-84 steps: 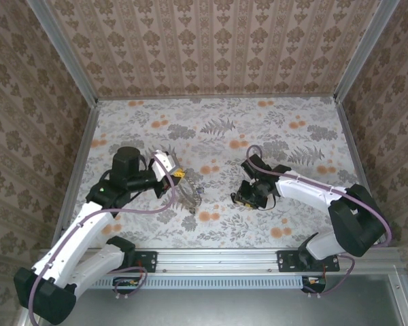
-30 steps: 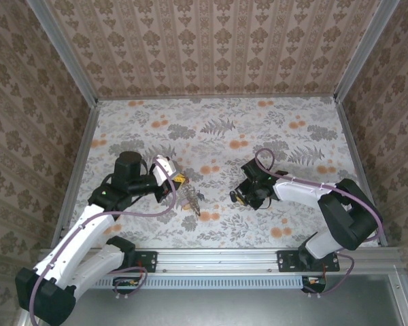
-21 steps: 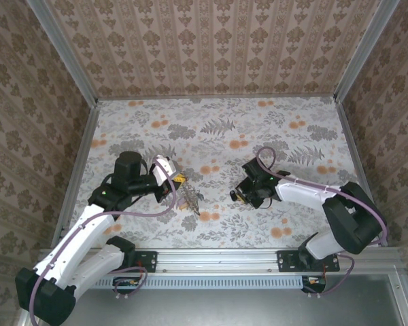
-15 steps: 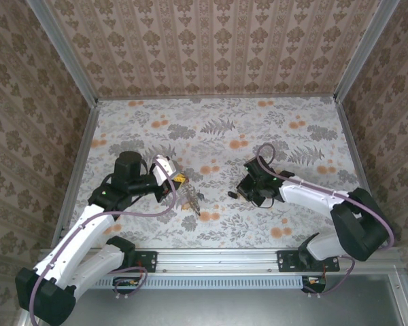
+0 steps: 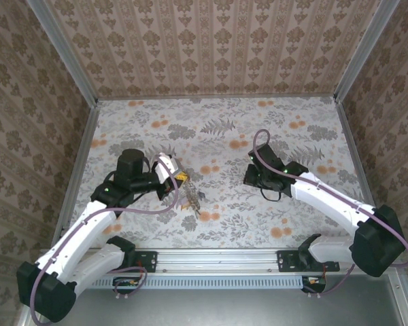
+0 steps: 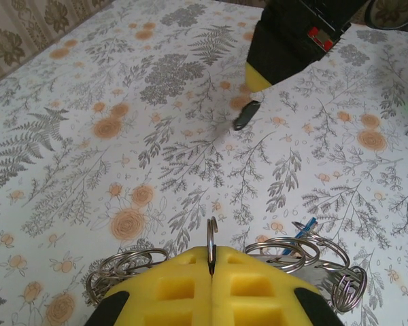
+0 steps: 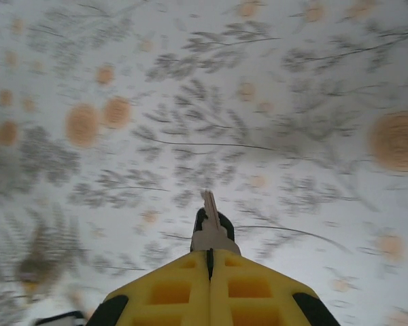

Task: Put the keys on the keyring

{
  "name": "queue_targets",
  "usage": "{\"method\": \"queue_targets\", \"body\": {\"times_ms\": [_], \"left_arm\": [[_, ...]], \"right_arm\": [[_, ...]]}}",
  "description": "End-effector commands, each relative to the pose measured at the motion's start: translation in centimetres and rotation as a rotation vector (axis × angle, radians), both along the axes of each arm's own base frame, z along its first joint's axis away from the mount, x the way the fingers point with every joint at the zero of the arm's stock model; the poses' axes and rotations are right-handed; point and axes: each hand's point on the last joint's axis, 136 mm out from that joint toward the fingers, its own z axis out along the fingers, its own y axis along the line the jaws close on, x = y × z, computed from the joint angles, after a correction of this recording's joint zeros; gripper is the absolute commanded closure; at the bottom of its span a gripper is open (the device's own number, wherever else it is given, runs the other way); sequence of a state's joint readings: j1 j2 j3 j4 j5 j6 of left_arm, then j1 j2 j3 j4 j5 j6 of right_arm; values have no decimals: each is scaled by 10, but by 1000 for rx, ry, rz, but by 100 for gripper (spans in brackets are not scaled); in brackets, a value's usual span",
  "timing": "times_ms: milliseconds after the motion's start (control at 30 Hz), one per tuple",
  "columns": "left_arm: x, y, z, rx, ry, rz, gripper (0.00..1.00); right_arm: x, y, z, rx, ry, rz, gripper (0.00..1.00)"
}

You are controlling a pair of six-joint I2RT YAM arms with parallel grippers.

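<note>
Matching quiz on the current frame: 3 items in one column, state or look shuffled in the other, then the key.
Column A
1. keyring
2. black-headed key
3. table

Column B
a. covered in a floral print
b. pinched in the right gripper, jaws shut, head pointing away from the wrist camera
c. one ring pinched edge-on in the left gripper, jaws shut, more rings bunched below

Pairs: 1-c, 2-b, 3-a
</note>
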State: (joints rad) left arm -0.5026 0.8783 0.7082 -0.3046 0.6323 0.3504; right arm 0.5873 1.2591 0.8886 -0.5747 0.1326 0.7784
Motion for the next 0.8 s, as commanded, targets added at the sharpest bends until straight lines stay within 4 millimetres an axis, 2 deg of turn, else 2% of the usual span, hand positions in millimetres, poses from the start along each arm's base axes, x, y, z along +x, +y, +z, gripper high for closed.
{"method": "queue_targets", "body": {"times_ms": [0,133,267,467,767], "left_arm": [[3,-7,24,-57,-57,-16,100],[4,-7,21,-53,-57,-15,100],[5,-7,17,-48,-49,-14,100],[5,-7,13,-42,-40,-14,100],[8,-3,7,-24,-40,17,100]], "right_arm": [[-17,-45,-1,-287,45,51,100],[-18,-57,-10,-397,100,82,100],[-17,-56,-28,-430,152,90,100],[-10,-34,-54,-390,201,138,100],[14,3,-60,-401,185,309,100]]}}
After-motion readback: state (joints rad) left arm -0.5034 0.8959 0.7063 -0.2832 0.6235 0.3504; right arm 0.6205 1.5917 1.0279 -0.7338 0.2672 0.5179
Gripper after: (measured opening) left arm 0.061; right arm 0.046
